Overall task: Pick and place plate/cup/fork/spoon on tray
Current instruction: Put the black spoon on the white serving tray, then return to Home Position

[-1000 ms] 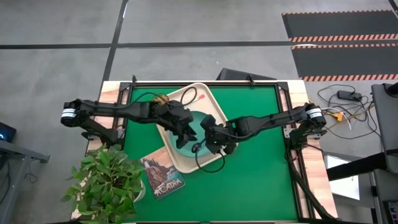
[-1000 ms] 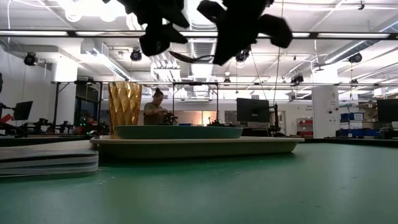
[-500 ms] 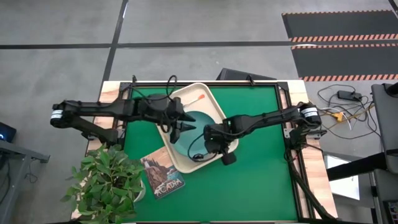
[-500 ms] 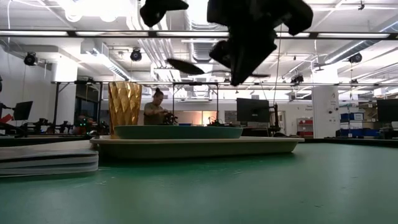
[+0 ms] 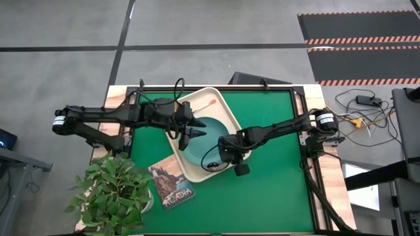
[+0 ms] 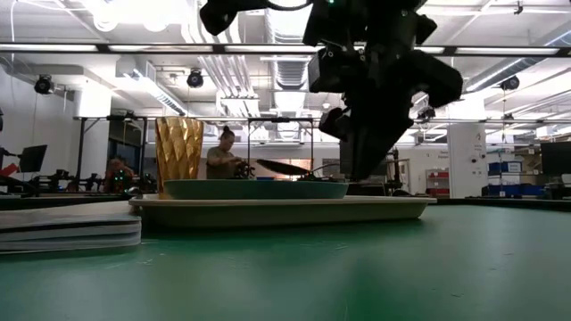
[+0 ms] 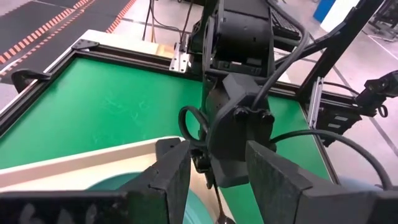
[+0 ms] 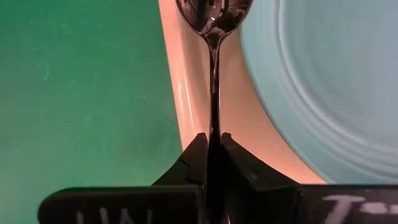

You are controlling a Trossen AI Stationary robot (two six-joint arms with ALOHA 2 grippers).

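Note:
The cream tray (image 5: 191, 172) lies on the green mat with the teal plate (image 5: 205, 134) in it. The fork (image 5: 203, 105) with the pink handle lies in the tray's far part. The amber cup (image 6: 178, 153) stands in the tray behind the plate. My right gripper (image 5: 226, 149) is over the tray's right rim, shut on the dark spoon (image 8: 213, 37). My left gripper (image 5: 187, 128) is open and empty over the plate's left side; its fingers (image 7: 177, 177) face the right gripper (image 7: 239, 124). My right gripper pinches the spoon's thin handle (image 8: 214, 127) between its two fingers. The spoon runs along the fingers and sticks out past their tips. The fingers slant down from above. The spoon's bowl (image 8: 213, 12) is over the tray's rim beside the plate, just above plate height (image 6: 284, 167).
A picture-covered book (image 5: 172, 185) lies on the mat near the tray's near corner. A potted plant (image 5: 115, 190) stands at the table's near left corner. The mat to the right of the tray (image 5: 275, 177) is bare green. A person (image 6: 219, 156) sits far behind the table.
My right gripper has come down with the spoon, from high above the tray to just above the plate, shifting a little toward the near edge. My left gripper has risen over the plate, staying open.

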